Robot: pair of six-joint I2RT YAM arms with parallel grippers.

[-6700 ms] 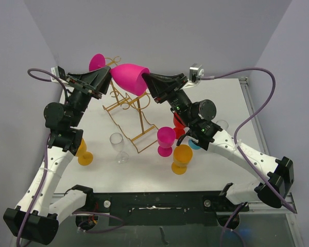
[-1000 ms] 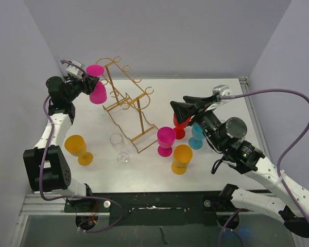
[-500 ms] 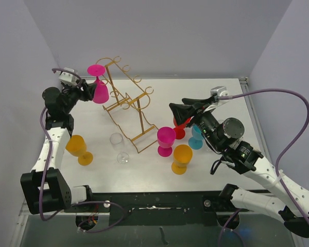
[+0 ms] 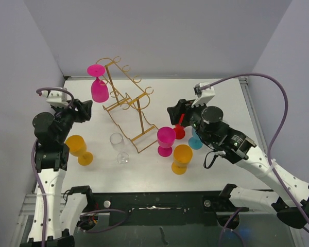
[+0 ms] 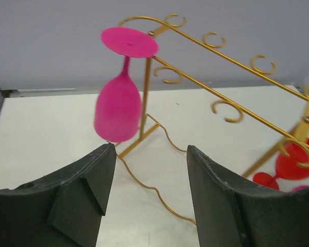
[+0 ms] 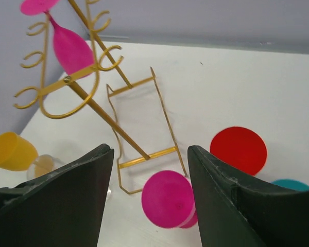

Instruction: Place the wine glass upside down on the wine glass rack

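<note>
**Obs:** Left gripper: jaws spread wide, nothing between them. It sits off to the left of the rack, apart from the glass. In its wrist view both fingers frame the lower edge with the table and the rack's gold base wire seen through the gap.

**Rec:** And the wine glass?

**Obs:** Pink wine glass is on the wine glass rack, upside down. The foot is up, caught at the curled end of the top rail at the rack's far left. The stem drops from it and the bowl hangs mouth-down. Nothing grips it.

**Rec:** Right side?

**Obs:** Right gripper: also spread, holding nothing. It hovers to the right of the rack's post, above the cluster of standing glasses. Its wrist view looks down on the gold base loop, with a pink glass between the fingers and a red glass beyond.

**Rec:** Rest of the table?

**Obs:** Right of the rack: red, pink, a teal glass and an orange glass, close together. A clear glass is just in front of the rack's base. A yellow glass stands near the left arm. All upright.
</note>
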